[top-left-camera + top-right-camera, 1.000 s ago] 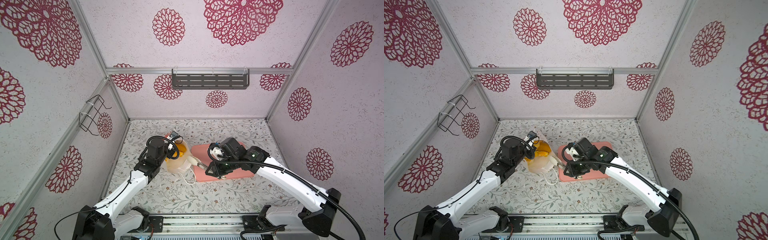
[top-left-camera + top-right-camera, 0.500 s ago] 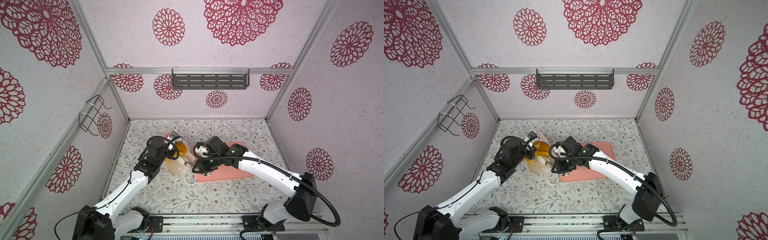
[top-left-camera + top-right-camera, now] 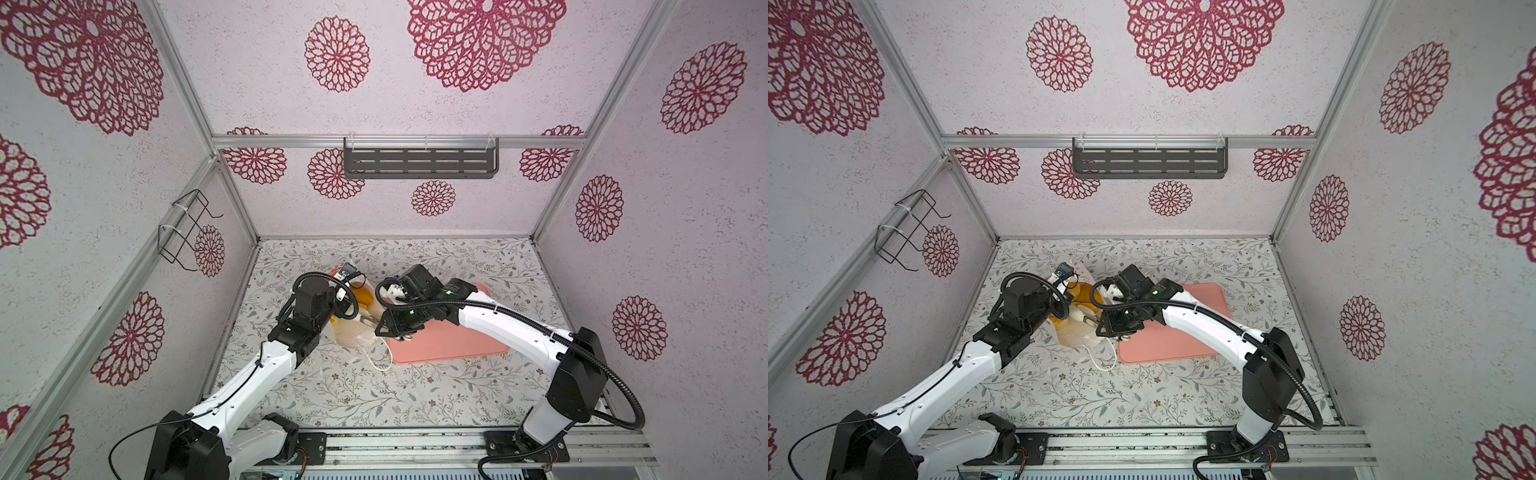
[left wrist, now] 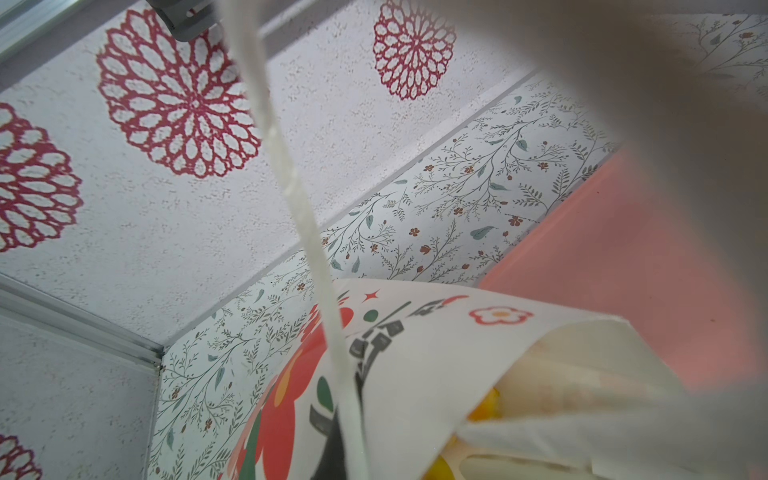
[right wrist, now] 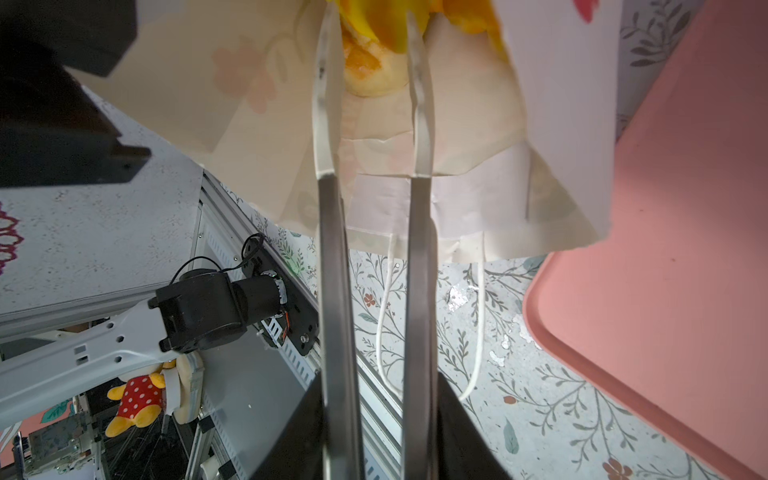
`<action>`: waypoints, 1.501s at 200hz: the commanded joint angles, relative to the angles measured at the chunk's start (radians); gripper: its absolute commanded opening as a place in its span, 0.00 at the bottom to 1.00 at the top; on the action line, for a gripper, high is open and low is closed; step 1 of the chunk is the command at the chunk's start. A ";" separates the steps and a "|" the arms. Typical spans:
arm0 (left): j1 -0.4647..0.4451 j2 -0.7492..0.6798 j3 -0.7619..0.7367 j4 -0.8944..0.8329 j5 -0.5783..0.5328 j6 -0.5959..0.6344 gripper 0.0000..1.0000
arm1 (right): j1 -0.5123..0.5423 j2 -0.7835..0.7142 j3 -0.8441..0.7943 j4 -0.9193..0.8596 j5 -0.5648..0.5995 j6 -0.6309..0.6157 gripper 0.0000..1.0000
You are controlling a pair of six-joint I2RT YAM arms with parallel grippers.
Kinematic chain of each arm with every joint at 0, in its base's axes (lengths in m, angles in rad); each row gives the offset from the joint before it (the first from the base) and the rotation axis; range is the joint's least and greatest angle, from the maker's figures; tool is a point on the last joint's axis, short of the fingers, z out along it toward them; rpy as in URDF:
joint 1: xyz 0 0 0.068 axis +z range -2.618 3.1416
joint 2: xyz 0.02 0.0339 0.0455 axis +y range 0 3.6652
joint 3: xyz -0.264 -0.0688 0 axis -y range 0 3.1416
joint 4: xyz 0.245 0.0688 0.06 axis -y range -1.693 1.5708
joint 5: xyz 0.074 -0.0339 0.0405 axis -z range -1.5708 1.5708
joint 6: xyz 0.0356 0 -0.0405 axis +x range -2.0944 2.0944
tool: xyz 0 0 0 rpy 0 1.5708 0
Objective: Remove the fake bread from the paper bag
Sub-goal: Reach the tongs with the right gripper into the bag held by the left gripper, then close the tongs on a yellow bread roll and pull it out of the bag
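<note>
Right gripper [image 5: 370, 25] moved from pink tray [image 5: 665, 249] into paper bag [image 5: 270, 104], frame top — barely parted astride fake bread [image 5: 374, 79]; left gripper [image 3: 349, 301] shut, seemingly on rim.

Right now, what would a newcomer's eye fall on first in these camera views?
The white paper bag, with glossy orange-yellow bread showing in its mouth, stands out left of centre on the flowered table in both top views. The right hand reaches into that mouth, open and pointing at the bread. A pink tray lies just right of the bag.
</note>
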 commanded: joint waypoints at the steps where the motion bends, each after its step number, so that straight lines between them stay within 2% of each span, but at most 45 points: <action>1: -0.013 -0.022 -0.003 0.057 0.022 -0.002 0.00 | -0.008 -0.006 0.068 -0.011 -0.005 -0.043 0.39; 86: -0.020 -0.013 0.000 0.053 -0.008 0.009 0.00 | -0.014 0.056 0.078 0.027 -0.061 -0.076 0.49; 158: -0.022 -0.014 -0.001 0.054 -0.005 0.010 0.00 | -0.032 0.108 0.096 0.076 -0.072 -0.059 0.49; 199: -0.025 -0.011 -0.001 0.054 -0.008 0.011 0.00 | -0.030 0.148 0.125 0.122 -0.121 -0.044 0.46; 225: -0.026 -0.008 0.000 0.055 -0.009 0.014 0.00 | -0.023 0.152 0.122 0.114 -0.128 -0.047 0.42; 267: -0.026 -0.001 0.009 0.048 -0.015 0.008 0.00 | 0.007 0.091 0.080 0.087 -0.107 -0.047 0.25; 300: -0.026 -0.005 0.005 0.048 -0.020 0.019 0.00 | 0.059 -0.017 -0.016 0.066 -0.063 -0.025 0.11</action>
